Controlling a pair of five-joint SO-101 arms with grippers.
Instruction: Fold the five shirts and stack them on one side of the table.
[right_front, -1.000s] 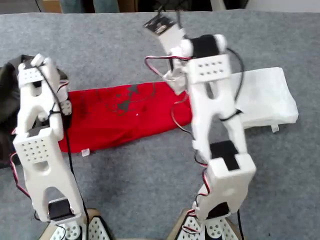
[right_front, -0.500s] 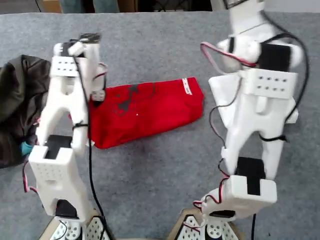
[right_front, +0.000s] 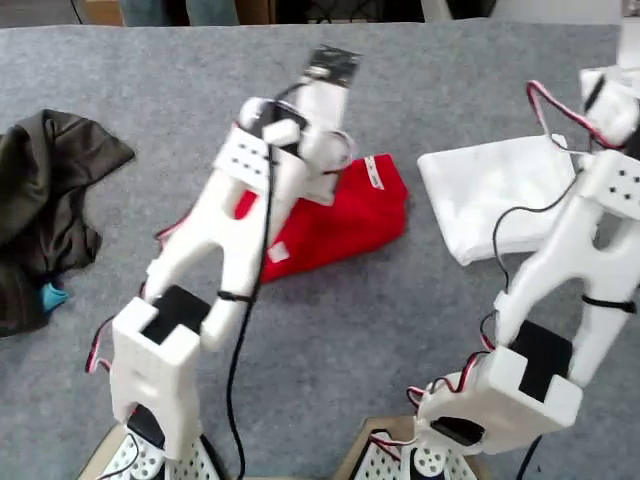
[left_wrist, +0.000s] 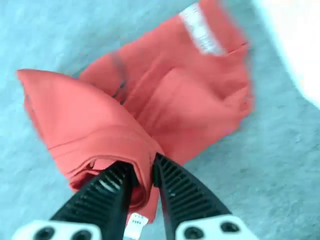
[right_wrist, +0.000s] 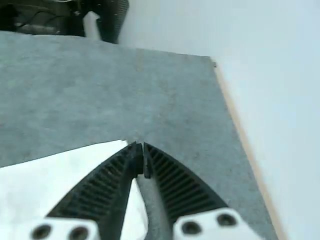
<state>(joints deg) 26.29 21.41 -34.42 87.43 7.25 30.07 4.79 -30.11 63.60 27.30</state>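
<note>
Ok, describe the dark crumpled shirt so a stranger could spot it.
On the grey felt table, look to its left edge. The dark olive-brown shirt lies there crumpled in a heap, unlike the half-folded red shirt and the neatly folded white shirt.

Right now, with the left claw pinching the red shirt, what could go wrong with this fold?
1. The left claw grips a bunched wad of the red shirt rather than a flat edge, so the fold may land wrinkled or uneven.
2. The red shirt lies close to the folded white shirt, so dragging it that way might push into the white one and spoil its fold.
</note>
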